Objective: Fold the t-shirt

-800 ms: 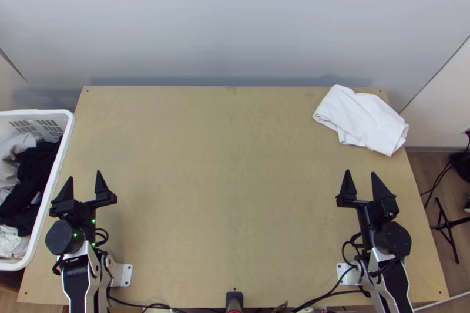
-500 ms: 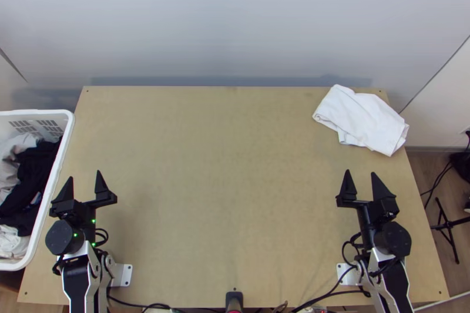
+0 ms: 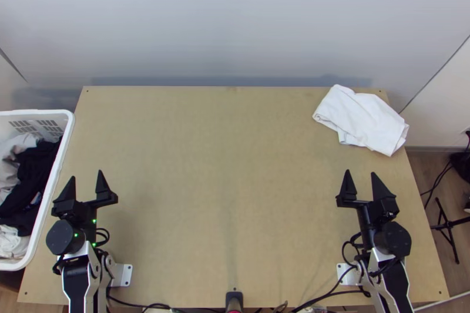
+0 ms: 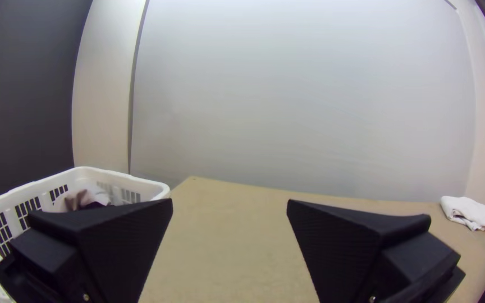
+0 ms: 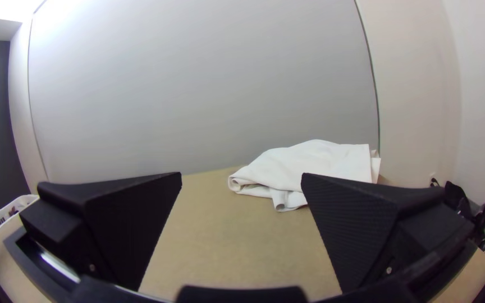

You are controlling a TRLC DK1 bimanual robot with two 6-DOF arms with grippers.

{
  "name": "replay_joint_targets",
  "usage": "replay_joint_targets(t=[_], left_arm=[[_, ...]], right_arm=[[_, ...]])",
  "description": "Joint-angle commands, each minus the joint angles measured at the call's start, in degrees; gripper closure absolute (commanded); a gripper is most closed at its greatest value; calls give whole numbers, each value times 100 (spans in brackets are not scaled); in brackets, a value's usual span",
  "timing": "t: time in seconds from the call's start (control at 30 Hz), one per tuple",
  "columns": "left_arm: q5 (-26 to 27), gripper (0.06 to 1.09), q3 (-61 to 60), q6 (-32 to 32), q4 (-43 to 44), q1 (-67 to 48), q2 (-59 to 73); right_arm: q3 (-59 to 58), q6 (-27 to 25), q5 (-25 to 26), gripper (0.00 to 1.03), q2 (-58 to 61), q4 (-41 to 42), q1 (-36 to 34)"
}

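T-shirt, white, folded over unevenly in layers, lies at far right corner of counter. Left tool wide open, gripping nothing, near basket of clothes. Right tool also wide open, gripping nothing, apart from cloth.

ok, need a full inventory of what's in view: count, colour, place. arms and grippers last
cloth: 1, white, lying folded over at the table's far right corner
table: 1, light wood, between the arms and the wall
basket: 1, white, beyond the table's left edge
clothes: several, can't count, black, grey and white, in the basket
wall: pale grey, behind the table
stand: 1, black, on the floor to the right
cables: several, black, along the near edge
arms: 2, silver-white and black, near corners
left gripper: 1, black, open, near left
right gripper: 1, black, open, near right
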Motion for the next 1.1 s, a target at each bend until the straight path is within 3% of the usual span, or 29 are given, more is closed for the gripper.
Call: replay_joint_targets(t=[0.0,0.7,1.07], left_arm=[[17,10,1,-142,-8,-151,-8],[17,10,1,-89,-25,578,10],[17,10,1,-388,-8,534,-8]], right_arm=[[-5,1,1,4,-3,0,0],[-5,1,1,4,-3,0,0],[-5,1,1,4,5,0,0]])
